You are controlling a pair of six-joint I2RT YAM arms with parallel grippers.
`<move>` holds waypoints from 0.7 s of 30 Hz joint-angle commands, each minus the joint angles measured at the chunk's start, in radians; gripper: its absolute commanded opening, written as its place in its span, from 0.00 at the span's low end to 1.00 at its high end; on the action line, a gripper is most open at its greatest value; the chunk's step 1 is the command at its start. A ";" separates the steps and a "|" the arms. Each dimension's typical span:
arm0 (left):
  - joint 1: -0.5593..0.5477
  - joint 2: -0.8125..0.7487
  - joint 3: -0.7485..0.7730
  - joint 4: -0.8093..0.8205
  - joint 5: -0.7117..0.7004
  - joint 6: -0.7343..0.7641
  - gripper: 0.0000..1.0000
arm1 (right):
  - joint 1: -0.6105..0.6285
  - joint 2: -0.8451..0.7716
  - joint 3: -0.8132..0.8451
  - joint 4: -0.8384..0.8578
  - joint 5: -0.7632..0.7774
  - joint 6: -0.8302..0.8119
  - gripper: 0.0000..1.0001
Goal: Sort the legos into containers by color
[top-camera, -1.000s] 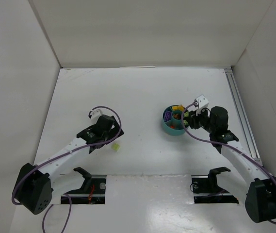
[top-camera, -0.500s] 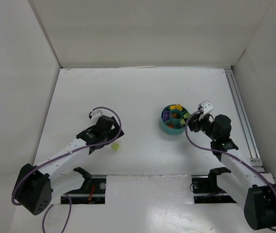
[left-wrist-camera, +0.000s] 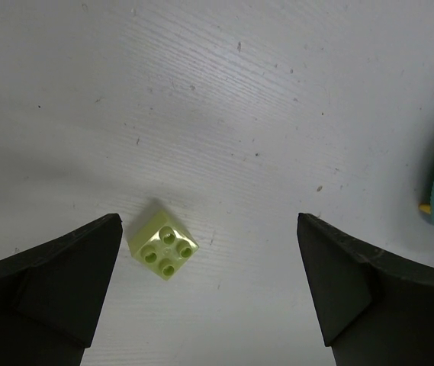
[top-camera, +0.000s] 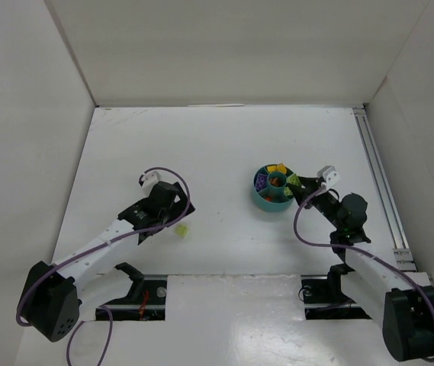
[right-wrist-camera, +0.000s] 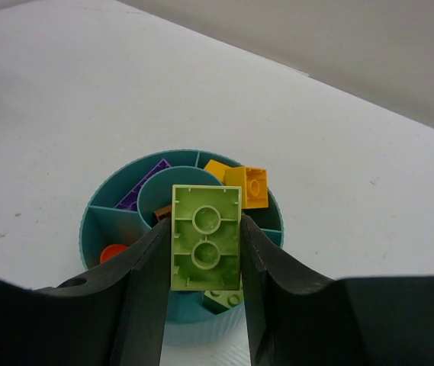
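Observation:
The teal divided bowl [top-camera: 259, 200] stands right of centre. In the right wrist view its rim [right-wrist-camera: 94, 213] surrounds compartments holding yellow bricks [right-wrist-camera: 247, 187], a purple one [right-wrist-camera: 144, 187], an orange one [right-wrist-camera: 112, 252], a brown one [right-wrist-camera: 163, 217] and a green one [right-wrist-camera: 223, 299]. My right gripper [right-wrist-camera: 204, 229] is shut on a lime green brick [right-wrist-camera: 206, 248], held underside-up just above the bowl's near side; in the top view the gripper [top-camera: 302, 195] is at the bowl's right edge. My left gripper [left-wrist-camera: 209, 221] is open above a small lime green brick [left-wrist-camera: 163, 245] lying by its left finger; that brick also shows in the top view [top-camera: 182, 229].
White walls enclose the table on three sides. A metal rail [top-camera: 380, 175] runs along the right edge. Two black mounts [top-camera: 133, 278] [top-camera: 339, 278] sit at the near edge.
My right arm has risen a little at the bowl's right edge, still holding the lime brick. The left arm has barely moved.

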 commanded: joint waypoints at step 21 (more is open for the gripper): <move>0.004 -0.005 0.005 0.013 0.000 0.035 0.96 | -0.067 0.287 -0.025 0.388 -0.195 0.050 0.74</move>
